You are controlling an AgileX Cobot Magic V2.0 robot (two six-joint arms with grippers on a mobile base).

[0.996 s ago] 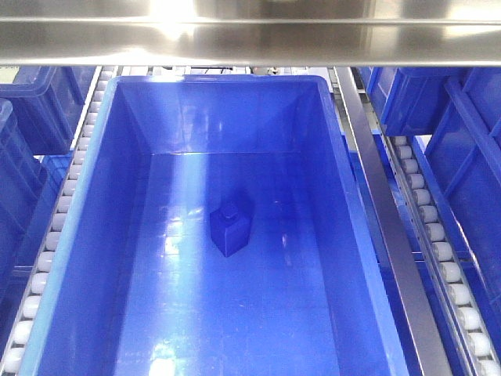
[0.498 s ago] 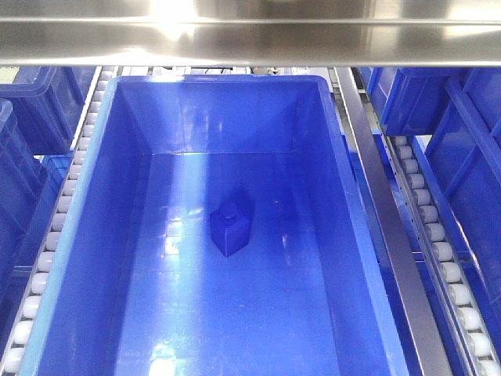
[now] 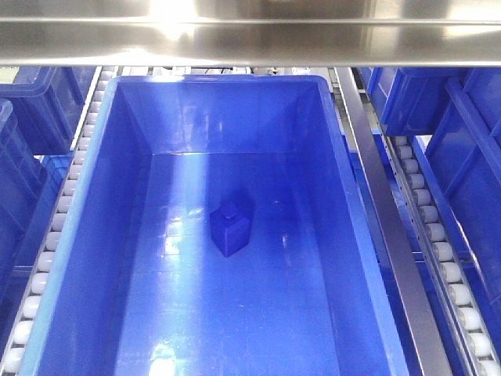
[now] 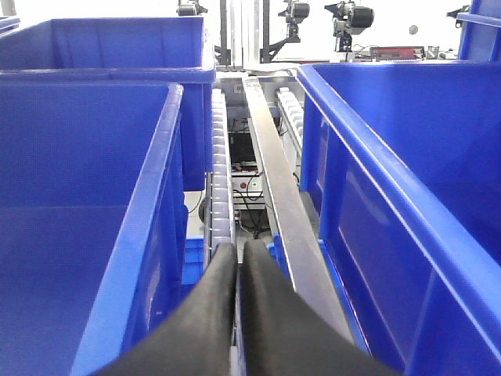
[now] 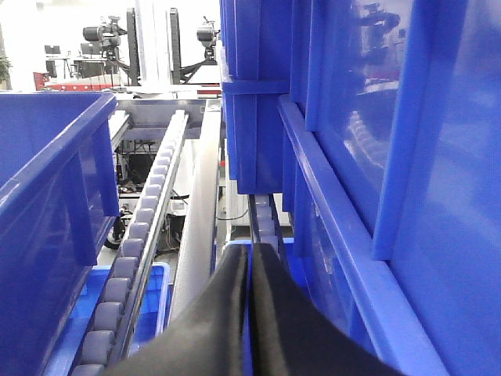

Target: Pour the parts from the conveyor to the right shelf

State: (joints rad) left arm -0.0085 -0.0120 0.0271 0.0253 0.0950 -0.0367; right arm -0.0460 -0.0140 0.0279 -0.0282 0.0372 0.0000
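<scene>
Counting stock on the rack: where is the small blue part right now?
In the front view, the part lies alone on the floor of the central bin, about mid-floor, between the roller lanes on either side.

Deep blue bin [image 3: 94,235] with a glossy floor, holding a darker blue block [image 3: 229,229]; shiny silver steel rails [image 3: 376,196]; white rollers [image 3: 59,223] in rows; black gripper fingers [image 4: 203,313]
</scene>
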